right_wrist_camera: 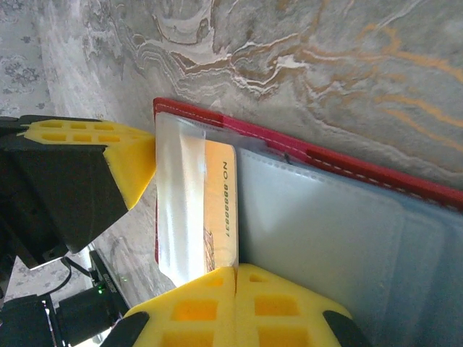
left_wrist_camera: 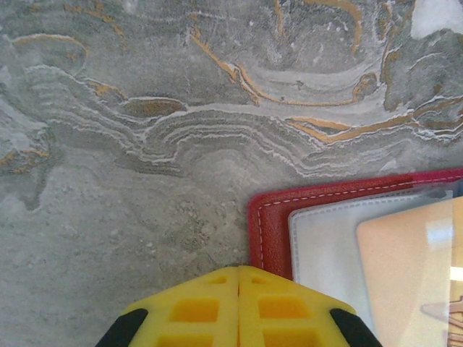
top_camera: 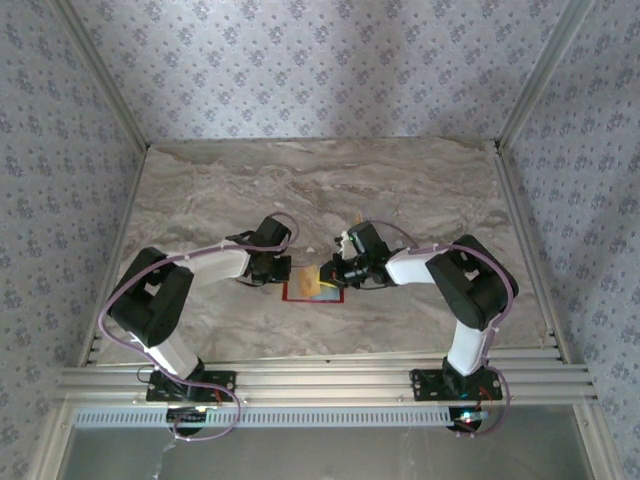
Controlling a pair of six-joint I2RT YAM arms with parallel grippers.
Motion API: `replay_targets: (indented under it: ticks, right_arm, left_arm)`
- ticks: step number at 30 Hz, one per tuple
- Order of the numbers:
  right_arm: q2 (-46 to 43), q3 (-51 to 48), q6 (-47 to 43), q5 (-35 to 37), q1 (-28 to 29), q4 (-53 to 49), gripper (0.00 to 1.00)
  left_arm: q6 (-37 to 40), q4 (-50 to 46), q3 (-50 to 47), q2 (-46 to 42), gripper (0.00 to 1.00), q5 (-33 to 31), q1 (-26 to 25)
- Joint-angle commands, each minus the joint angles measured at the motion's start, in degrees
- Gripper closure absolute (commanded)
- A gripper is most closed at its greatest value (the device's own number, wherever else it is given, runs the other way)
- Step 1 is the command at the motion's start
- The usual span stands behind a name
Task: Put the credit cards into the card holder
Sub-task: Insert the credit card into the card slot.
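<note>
The red card holder (top_camera: 300, 293) lies open on the marble table between my two grippers, its clear sleeves (right_wrist_camera: 325, 238) facing up. My right gripper (right_wrist_camera: 236, 269) is shut on the edge of a tan-yellow credit card (right_wrist_camera: 221, 210) printed with a number. The card stands at the holder's left half, partly under a glossy clear flap (right_wrist_camera: 181, 202). My left gripper (left_wrist_camera: 239, 271) is shut with nothing in it, its tips down beside the holder's stitched edge (left_wrist_camera: 269, 224). The tan card (left_wrist_camera: 405, 275) also lies over a pale sleeve in the left wrist view. From above, the left gripper (top_camera: 279, 272) and right gripper (top_camera: 333, 274) flank the holder.
The marble table (top_camera: 400, 190) stretches nearly bare behind the holder. Patterned walls (top_camera: 320, 60) close in the back and both sides. An aluminium rail (top_camera: 320, 380) carrying the arm bases runs along the near edge.
</note>
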Motion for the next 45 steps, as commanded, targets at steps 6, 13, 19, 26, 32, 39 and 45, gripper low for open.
replay_targets:
  ticks: [6, 13, 19, 26, 32, 39, 45]
  right_arm:
    - [1.32, 2.88, -1.2, 2.81, 2.69, -2.99, 1.0]
    - [1.59, 3.88, -1.2, 4.47, 4.31, -3.09, 1.0]
    - [1.15, 4.01, -0.52, 5.84, 4.08, -3.68, 1.0]
    - [-0.17, 5.13, 0.01, 7.58, 4.06, -6.63, 1.0]
    - [0.44, 6.12, 1.43, 9.76, 5.57, -6.63, 1.0]
    - [0.68, 5.41, 3.17, 13.1, 7.82, -5.0, 1.0]
    - [-0.28, 6.22, 1.96, 15.85, 10.04, -7.03, 1.0]
  left_arm:
    - [-1.05, 7.16, -0.63, 6.04, 0.94, 7.87, -3.18]
    - [-1.95, 7.24, -0.56, 6.43, 0.95, 8.3, -3.38]
    - [-5.01, 7.41, -2.29, 5.7, 0.96, 8.78, -3.41]
    - [-7.61, 8.98, -4.92, 4.07, 0.96, 9.17, -3.61]
    - [-8.85, 10.12, -6.33, 3.62, 0.96, 9.21, -4.52]
    - [-10.51, 11.88, -7.93, 3.42, 0.96, 8.99, -5.79]
    - [-11.26, 13.03, -8.03, 4.06, 0.96, 9.17, -6.81]
